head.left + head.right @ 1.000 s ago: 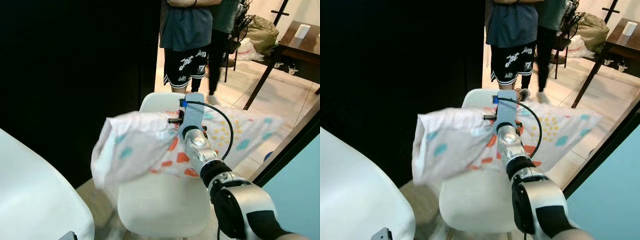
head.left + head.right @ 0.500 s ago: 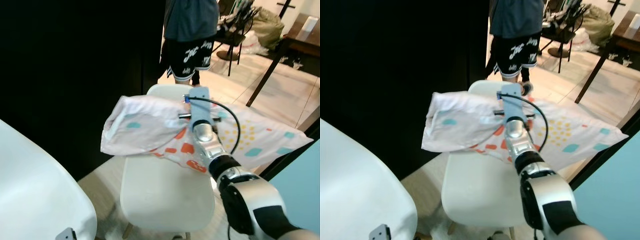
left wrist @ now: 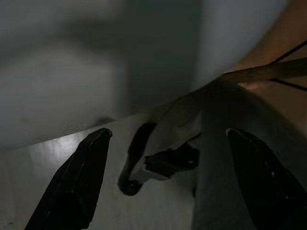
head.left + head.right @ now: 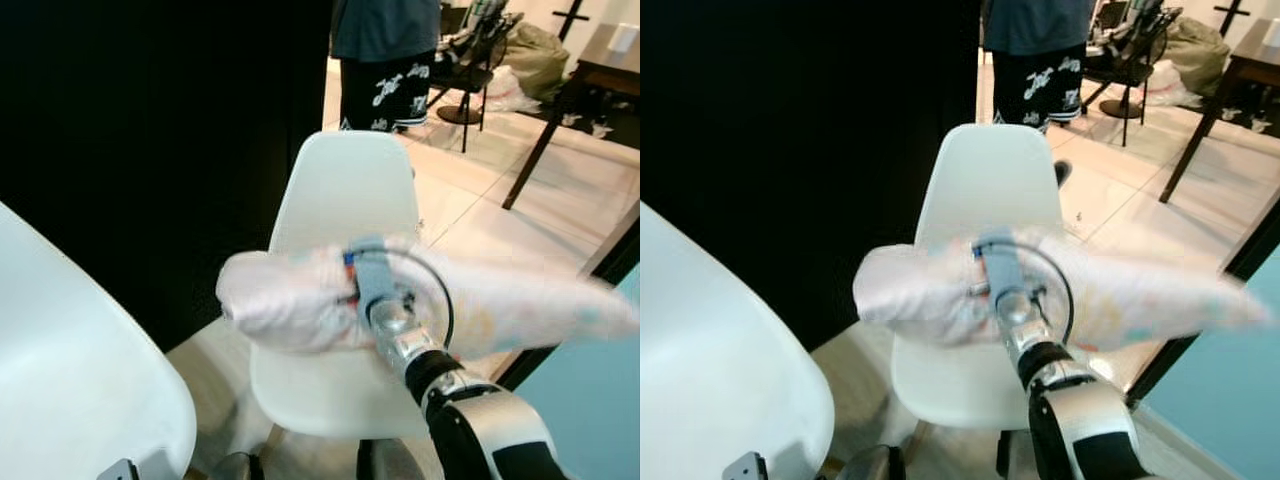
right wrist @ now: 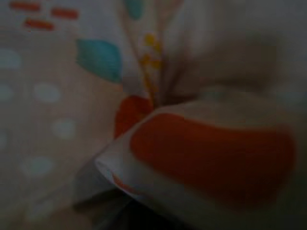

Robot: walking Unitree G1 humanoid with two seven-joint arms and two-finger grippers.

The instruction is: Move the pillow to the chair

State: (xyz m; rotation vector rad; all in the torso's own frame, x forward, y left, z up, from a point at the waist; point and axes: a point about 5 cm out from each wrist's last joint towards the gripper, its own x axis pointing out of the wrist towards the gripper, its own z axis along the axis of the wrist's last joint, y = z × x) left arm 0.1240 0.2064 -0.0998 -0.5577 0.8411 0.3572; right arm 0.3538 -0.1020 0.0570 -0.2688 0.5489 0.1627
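My right gripper (image 4: 355, 290) reaches out ahead of me with its fingers buried in the pillow (image 4: 300, 305), pinching a bunch of the fabric; the fingers themselves are hidden by the cloth, but my right wrist view shows the pillow's (image 5: 158, 96) folds pressed right up against the camera, white with teal, yellow and orange-red patches. The pillow hangs from that grip, blurred, spreading to both sides of my right arm (image 4: 470, 420): a rounded, bulkier end toward my left and a long flat flap (image 4: 540, 305) trailing off to my right. It sits just above the seat of the white chair (image 4: 995, 190), in front of the chair's upright backrest, and I cannot tell whether its underside touches the seat. My left gripper (image 3: 163, 182) hangs low with its two black fingers spread wide apart, nothing between them, over a dim pale floor. Nearer my left side curves the white shell of another chair (image 4: 70, 370). Beyond the white chair a person (image 4: 385, 45) in dark printed shorts stands on the tiled floor (image 4: 500, 200), and a dark wooden counter (image 4: 600, 70) stands further off to the right.
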